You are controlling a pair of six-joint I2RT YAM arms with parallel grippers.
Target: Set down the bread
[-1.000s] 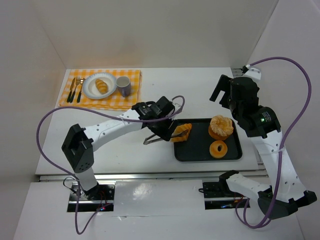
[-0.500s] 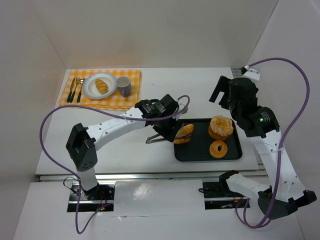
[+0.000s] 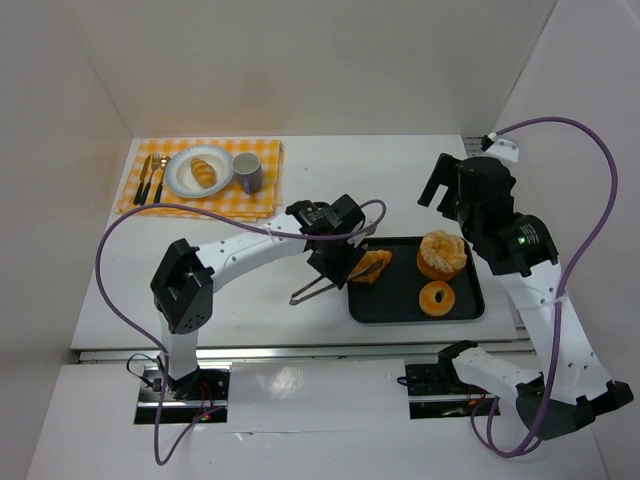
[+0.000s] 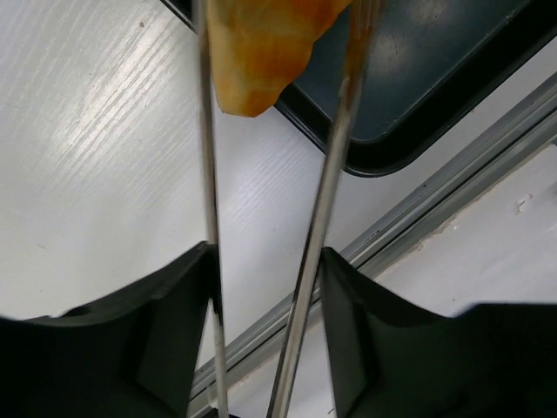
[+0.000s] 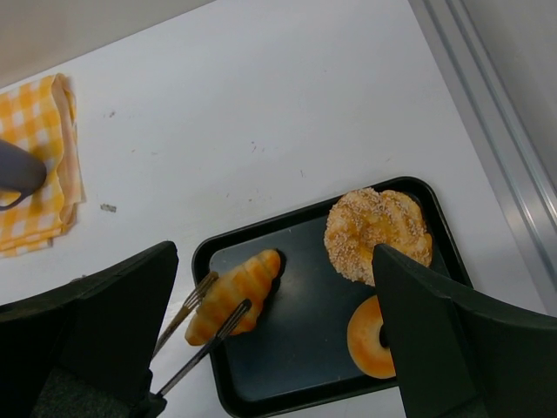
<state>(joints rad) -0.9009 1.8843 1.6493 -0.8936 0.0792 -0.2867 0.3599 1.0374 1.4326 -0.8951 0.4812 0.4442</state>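
Observation:
My left gripper [image 3: 333, 262] is shut on a pair of metal tongs [image 3: 312, 288], and the tongs pinch a golden croissant [image 3: 370, 266]. The croissant hangs over the left edge of the black tray [image 3: 400, 302]. I cannot tell whether it touches the tray. In the left wrist view the tongs [image 4: 326, 174] run between my fingers [image 4: 174, 305] up to the croissant [image 4: 261, 43]. The right wrist view shows the croissant [image 5: 235, 294] between the tong tips [image 5: 218, 322]. My right gripper [image 3: 440, 180] is open and empty, high above the tray's far side.
A sesame bun [image 3: 442, 253] and a ring doughnut [image 3: 437, 296] lie on the tray's right half. At the back left, a yellow checked mat [image 3: 215, 203] holds a white plate [image 3: 180, 180] with a bread roll [image 3: 203, 172], a mug [image 3: 247, 172] and cutlery [image 3: 150, 180].
My left gripper has turned; the tongs' handle end swung down-left. The croissant shifted slightly right, further over the tray. The right arm is still.

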